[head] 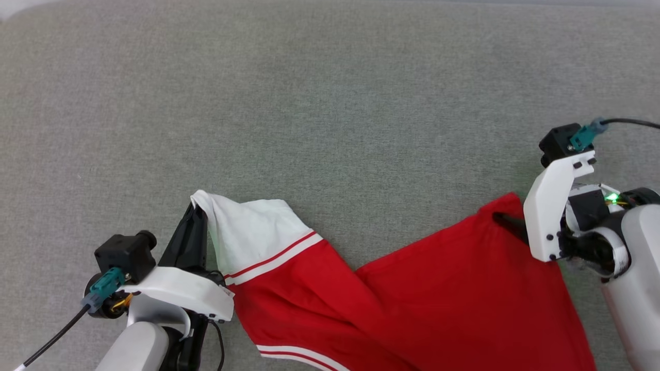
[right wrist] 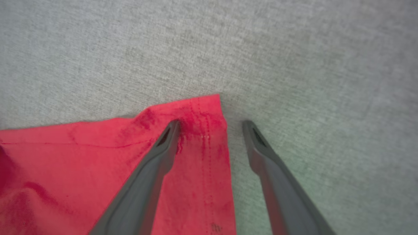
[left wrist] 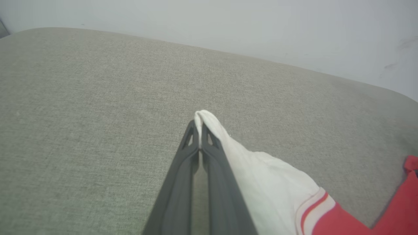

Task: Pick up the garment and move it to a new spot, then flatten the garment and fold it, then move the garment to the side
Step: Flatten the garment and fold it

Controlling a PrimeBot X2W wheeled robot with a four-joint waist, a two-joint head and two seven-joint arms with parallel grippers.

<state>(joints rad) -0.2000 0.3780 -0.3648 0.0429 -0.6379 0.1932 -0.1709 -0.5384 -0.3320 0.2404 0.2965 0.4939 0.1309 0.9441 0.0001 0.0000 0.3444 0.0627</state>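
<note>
One garment (head: 454, 288): left jaws pinch its sleeve, right jaws gape over its corner.

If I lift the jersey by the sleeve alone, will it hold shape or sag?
Likely floppy: the jersey lies twisted and creased on the grey surface. Held by the left pincer at the sleeve tip alone, it would probably hang and bunch. The right pincer stands open over the red corner, so that end may drag.

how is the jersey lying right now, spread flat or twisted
Twisted, not flat: the garment folds over itself along a diagonal crease. The left tool is shut on its white sleeve; the right tool is open.
</note>
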